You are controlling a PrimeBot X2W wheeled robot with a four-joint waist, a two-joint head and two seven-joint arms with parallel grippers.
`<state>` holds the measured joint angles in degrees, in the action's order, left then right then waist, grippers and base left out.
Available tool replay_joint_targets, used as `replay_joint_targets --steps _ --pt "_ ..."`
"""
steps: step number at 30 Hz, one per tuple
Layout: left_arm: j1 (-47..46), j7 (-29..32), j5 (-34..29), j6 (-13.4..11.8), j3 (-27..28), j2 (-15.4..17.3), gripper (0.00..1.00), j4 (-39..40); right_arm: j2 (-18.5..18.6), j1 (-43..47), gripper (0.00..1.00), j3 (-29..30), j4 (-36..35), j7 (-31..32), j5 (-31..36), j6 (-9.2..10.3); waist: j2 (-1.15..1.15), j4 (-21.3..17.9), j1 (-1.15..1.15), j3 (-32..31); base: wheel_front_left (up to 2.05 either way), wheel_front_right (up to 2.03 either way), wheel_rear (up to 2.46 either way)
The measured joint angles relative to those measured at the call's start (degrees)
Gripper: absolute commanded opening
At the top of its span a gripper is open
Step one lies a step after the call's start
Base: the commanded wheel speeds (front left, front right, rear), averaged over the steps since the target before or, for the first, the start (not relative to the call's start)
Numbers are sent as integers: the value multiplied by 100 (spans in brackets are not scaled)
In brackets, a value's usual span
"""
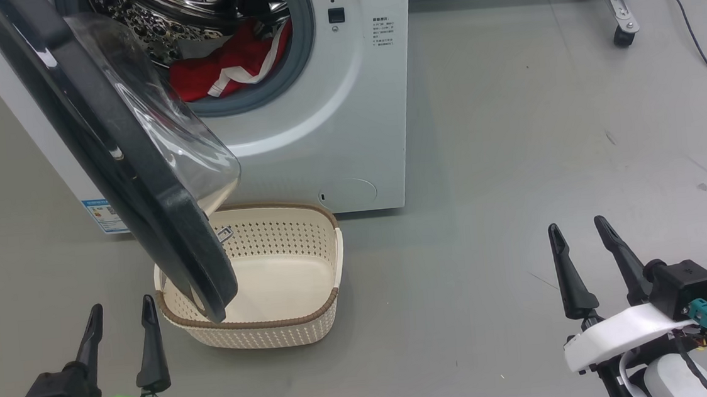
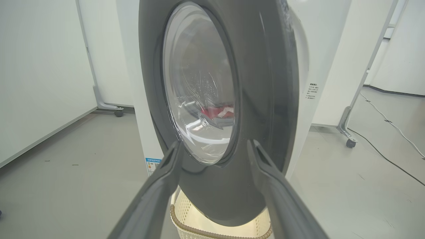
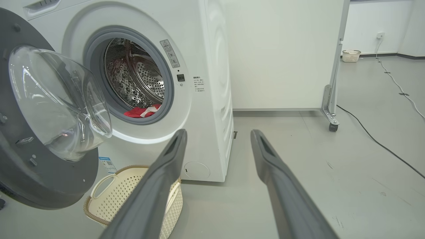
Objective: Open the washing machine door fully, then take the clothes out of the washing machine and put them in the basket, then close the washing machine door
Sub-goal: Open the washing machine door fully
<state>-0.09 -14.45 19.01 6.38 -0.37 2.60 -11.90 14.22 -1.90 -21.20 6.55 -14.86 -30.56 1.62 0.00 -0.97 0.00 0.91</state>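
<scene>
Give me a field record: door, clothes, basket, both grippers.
Door: washing machine door open, swung out over the basket's left side
Clothes: red clothes in the drum, at the opening's lower lip
Basket: on the floor before the washing machine, no clothes seen inside
Left arm: left gripper open, empty, facing the door's outer face
Right arm: right gripper open, empty, right of the basket

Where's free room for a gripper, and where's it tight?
Free: grey floor right of the washing machine and basket, out to the wheeled frame leg, around the right gripper; the drum mouth above the clothes looks open from there. Tight: the door hangs over the basket's left part, ahead of the left gripper.
</scene>
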Motion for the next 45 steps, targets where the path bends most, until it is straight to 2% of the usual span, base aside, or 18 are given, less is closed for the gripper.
replay_joint_targets --steps 24,25,26,27,38,45 --pt "-5 0 -14 25 20 -10 100 -25 -180 25 100 232 -13 0 299 -183 0 14 0 95 0 0 0" --pt "-5 0 -32 25 20 -10 82 -27 -187 27 100 238 -12 0 300 -208 0 16 0 95 0 0 0" --pt "-5 0 -41 33 20 -10 24 -32 -198 30 100 243 -11 0 300 -210 0 19 0 94 0 0 0" --pt "-5 0 -41 35 23 -11 0 -37 -210 32 100 248 -10 0 301 -215 0 21 0 92 0 0 0" --pt "-21 0 -40 48 86 -15 0 23 -304 58 100 330 7 0 403 -309 0 36 0 85 0 0 0" --pt "-319 0 124 48 420 -35 0 391 -375 120 100 375 24 0 461 -356 0 26 0 122 0 0 0"
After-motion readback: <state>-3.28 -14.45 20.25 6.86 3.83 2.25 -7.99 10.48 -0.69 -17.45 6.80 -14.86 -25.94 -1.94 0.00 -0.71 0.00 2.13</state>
